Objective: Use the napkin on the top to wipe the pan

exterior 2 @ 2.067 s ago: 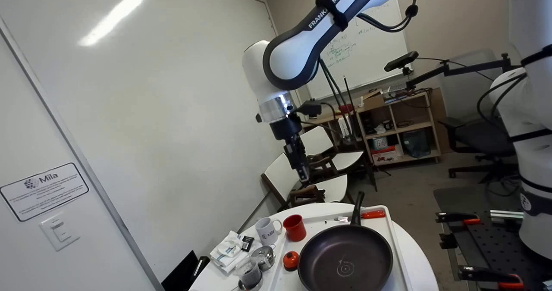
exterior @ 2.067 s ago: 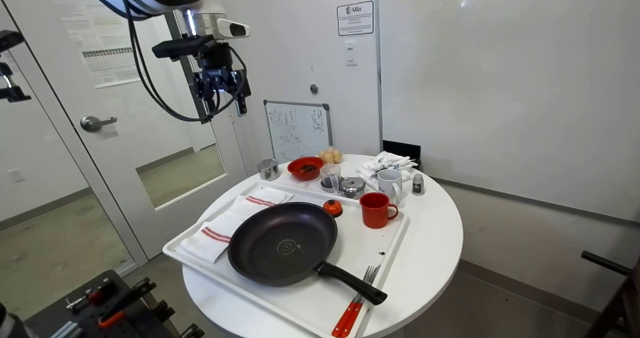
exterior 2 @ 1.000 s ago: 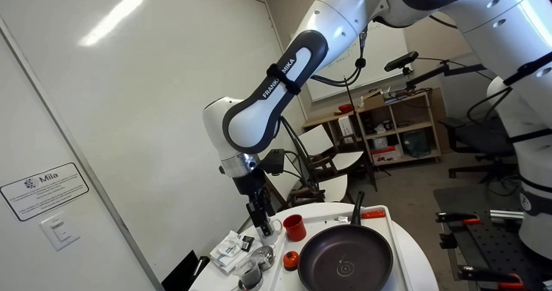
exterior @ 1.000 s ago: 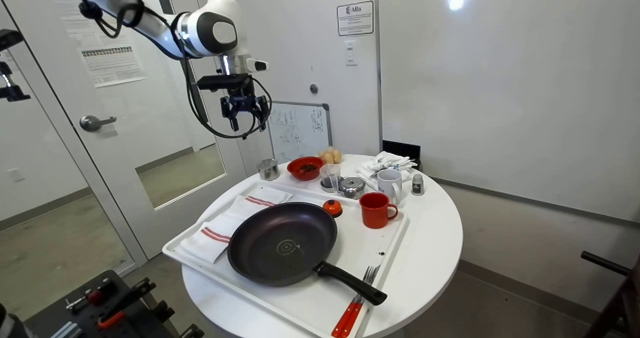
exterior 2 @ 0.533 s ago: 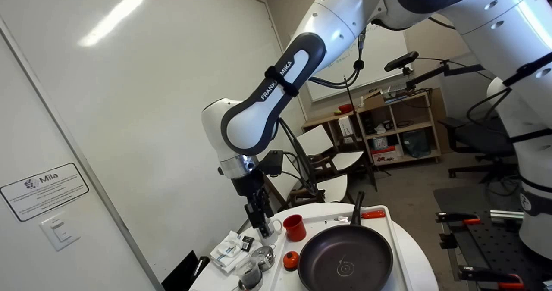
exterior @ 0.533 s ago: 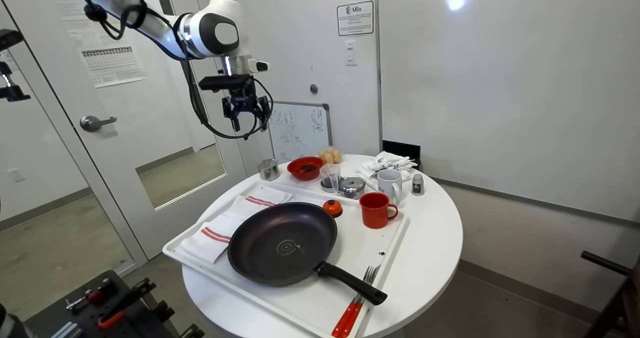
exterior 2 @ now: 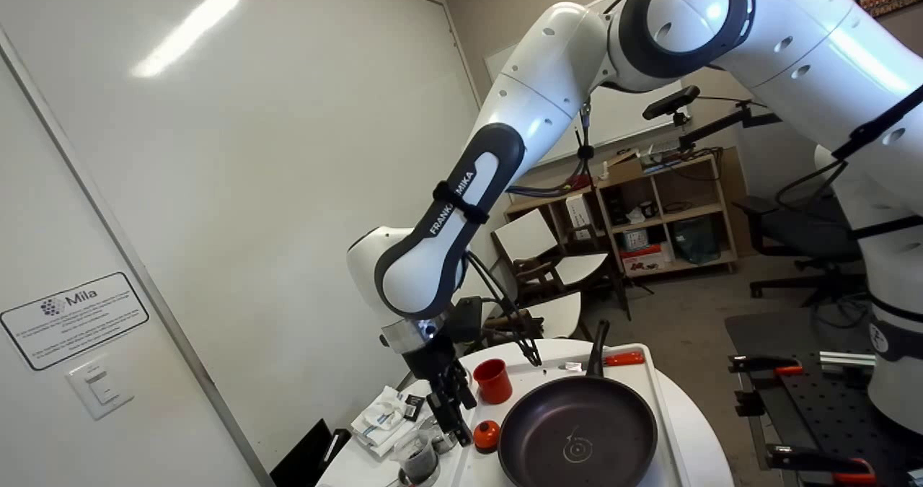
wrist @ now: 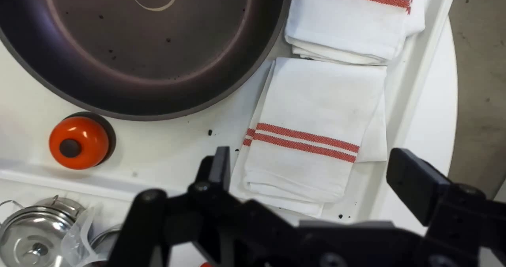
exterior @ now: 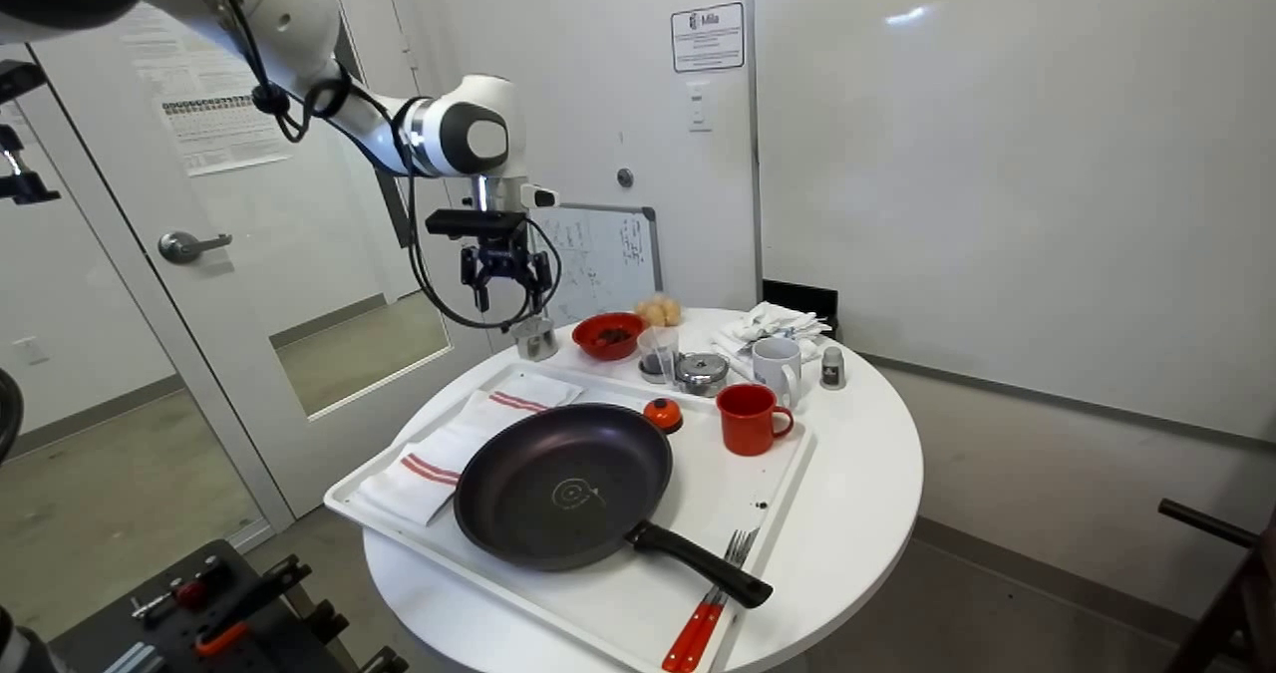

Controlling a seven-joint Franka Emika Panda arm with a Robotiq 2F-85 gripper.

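Pan (exterior: 563, 479): black, handle included, with a pale ring pattern at its centre.
Napkins (wrist: 316, 97): white, each crossed by a pair of red stripes.
Tray (exterior: 698, 479): white, flecked with dark specks.
Knob (wrist: 84, 138): glossy orange-red with a black tip.
Near mug (exterior: 746, 422): red.
Far mug (exterior: 775, 362): white.
Far bowl (exterior: 600, 351): red.
Cutlery (exterior: 698, 628): silver metal, red handles.
Table (exterior: 867, 504): plain white.
Gripper (wrist: 309, 153): black.
Arm (exterior 2: 530, 90): white with black bands.
Sign (exterior: 708, 36): white, dark border.
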